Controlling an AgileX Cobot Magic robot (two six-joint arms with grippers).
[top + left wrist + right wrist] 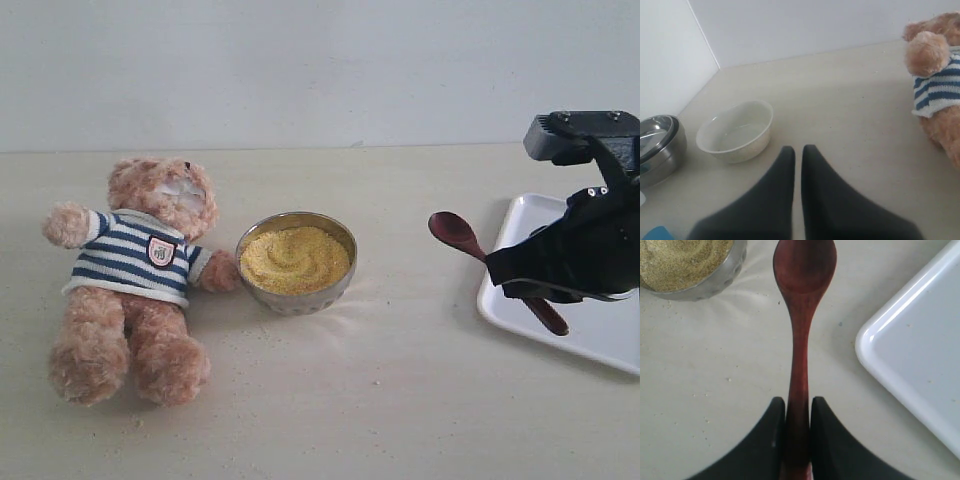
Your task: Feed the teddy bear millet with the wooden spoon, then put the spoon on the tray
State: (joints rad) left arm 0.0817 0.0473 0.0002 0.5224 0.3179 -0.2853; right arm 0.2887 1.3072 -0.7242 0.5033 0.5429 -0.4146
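The fluffy light-brown teddy bear (pixel 135 280) in a striped shirt lies on its back. The flat white rectangular tray (pixel 600 335) sits far right. A shiny round metal bowl (pixel 300 298) of yellow millet (pixel 295 260) touches the bear's arm. The right gripper (pixel 797 407) clamps the handle of the dark reddish wooden spoon (pixel 800 315), whose empty scoop lies between bowl and tray. The left gripper (pixel 797 155) has its jaws closed on nothing.

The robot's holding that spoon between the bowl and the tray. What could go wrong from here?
1. The jaws pinch the wooden spoon only by its slim handle, so it might twist or slip when it touches anything.
2. The millet fills its bowl nearly to the brim. A scoop could spill grains, and specks already dot the table.
3. The tray has a raised rim. A low spoon could catch it and shove the tray.
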